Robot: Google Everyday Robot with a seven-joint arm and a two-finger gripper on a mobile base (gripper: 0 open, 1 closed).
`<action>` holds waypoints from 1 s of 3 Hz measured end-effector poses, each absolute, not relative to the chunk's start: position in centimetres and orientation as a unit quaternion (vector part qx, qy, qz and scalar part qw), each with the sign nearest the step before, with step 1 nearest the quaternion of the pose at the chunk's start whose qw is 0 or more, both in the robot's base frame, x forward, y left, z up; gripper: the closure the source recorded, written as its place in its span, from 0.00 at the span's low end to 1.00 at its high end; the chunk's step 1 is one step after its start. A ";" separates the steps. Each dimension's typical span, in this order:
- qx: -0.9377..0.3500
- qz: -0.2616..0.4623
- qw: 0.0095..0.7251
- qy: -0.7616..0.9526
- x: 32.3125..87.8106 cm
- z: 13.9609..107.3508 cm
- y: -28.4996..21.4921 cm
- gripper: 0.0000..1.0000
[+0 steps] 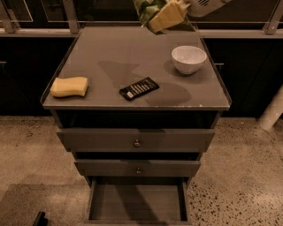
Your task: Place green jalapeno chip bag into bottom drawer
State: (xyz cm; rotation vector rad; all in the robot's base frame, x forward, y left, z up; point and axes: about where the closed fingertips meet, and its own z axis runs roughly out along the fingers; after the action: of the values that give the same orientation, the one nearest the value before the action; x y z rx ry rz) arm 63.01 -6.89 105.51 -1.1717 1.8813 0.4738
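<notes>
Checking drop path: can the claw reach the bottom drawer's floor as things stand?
Probably yes. The claw holds the chip bag above the tabletop back edge; the bottom drawer is pulled out, and the upper two don't cover it.
</notes>
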 end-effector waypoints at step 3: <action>-0.447 0.192 0.445 0.752 60.9 105.0 -6.7 1.00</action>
State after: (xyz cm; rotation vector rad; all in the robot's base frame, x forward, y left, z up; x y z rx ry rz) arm 60.87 -6.68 105.01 -1.1076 1.8630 0.4749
